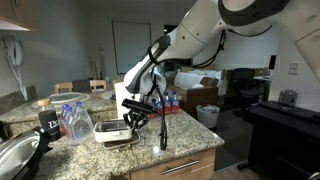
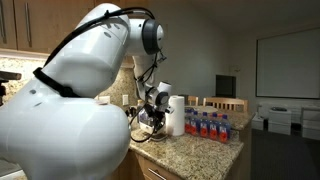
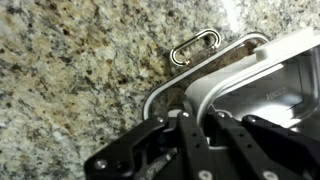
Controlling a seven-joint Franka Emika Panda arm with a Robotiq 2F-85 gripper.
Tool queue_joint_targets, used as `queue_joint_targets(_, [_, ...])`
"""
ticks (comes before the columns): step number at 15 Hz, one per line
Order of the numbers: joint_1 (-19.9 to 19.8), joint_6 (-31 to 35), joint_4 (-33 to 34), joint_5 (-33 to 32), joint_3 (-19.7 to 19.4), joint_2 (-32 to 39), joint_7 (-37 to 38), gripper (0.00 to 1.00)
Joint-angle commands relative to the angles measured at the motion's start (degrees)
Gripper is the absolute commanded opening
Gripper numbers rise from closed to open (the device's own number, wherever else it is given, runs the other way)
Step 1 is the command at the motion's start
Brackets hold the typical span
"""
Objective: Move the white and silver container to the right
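The white and silver container (image 1: 113, 132) is a shallow rectangular tub held above the granite counter (image 1: 175, 140). In the wrist view its shiny inside and white rim (image 3: 262, 72) fill the right side. My gripper (image 1: 137, 118) reaches down onto the tub's right end. In the wrist view the two black fingers (image 3: 203, 122) are closed on the tub's near wall, one finger inside and one outside. In an exterior view the gripper (image 2: 152, 112) sits low beside the paper towel roll (image 2: 176, 117); the tub is mostly hidden there.
A pack of clear bottles (image 1: 75, 120) and a black mug (image 1: 49, 124) stand left of the tub, with a shiny metal piece (image 1: 14, 156) at the corner. Small bottles (image 2: 208, 125) line the counter. A metal loop (image 3: 193, 47) lies on the granite. A thin black cable hangs right of the gripper.
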Motion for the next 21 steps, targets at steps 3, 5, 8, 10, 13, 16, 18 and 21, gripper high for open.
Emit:
queue_joint_targets(3, [-2.91,14.08,-7.73,4.26,4.6,-4.47,-10.45,0.04])
queue_joint_targets(5, [-6.83,17.66,-8.65,9.71,9.14,-3.83,-18.72,0.04])
queue_joint_targets(8, [-12.73,16.03,-10.06,15.4,14.5,-4.27,-28.69,0.04])
queue_joint_targets(10, [-15.52,11.18,-11.06,17.08,15.2,-5.73,-32.71,0.04])
queue_joint_targets(13, [-15.26,0.05,-12.88,13.64,9.95,-10.59,-30.24,0.04])
queue_joint_targets(16, [-14.14,-9.7,-13.55,8.89,4.12,-15.28,-27.32,0.03])
queue_joint_targets(18, [-14.27,-15.73,-13.29,5.67,1.03,-17.56,-26.5,0.03])
queue_joint_targets(21, [-14.81,-22.02,-13.48,3.1,-2.65,-19.87,-26.57,0.03])
